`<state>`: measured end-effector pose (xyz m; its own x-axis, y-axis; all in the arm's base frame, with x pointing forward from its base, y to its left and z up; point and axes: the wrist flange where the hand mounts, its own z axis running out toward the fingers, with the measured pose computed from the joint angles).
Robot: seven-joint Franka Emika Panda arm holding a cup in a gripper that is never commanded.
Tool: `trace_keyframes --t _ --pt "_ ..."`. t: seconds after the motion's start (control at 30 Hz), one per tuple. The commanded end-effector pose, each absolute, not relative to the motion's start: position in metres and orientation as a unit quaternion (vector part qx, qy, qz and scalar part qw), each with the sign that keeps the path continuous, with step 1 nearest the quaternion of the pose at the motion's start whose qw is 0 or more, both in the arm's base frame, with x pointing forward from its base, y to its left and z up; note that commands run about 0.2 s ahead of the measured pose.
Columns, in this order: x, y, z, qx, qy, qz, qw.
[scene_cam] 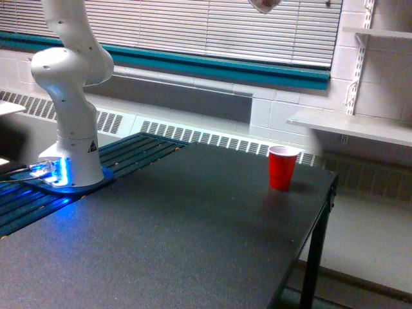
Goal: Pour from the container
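No legible text, brand or number was found. A small dark triangular mark was seen on the white arm base point(72, 154), too blurred to be read. The red cup point(282, 167) was plain.

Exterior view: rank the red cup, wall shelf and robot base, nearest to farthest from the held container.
No gripper in frame; judged from the container at top.
1-2. red cup, almost below; wall shelf, right: too close to call.
3. robot base, far left.
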<state>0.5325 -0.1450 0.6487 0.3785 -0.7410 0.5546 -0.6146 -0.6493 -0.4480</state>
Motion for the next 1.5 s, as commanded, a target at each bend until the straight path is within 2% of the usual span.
trace_keyframes --t 0.03,0.63,1.17,1.5 --pt "0.528 -0.145 0.665 -0.819 0.412 -0.39 0.083" --pt "0.544 -0.094 0.65 -0.843 0.371 -0.38 0.084" --pt "0.574 -0.003 0.603 -0.894 0.274 -0.337 0.106" --pt "0.578 0.048 0.565 -0.917 0.226 -0.305 0.123"
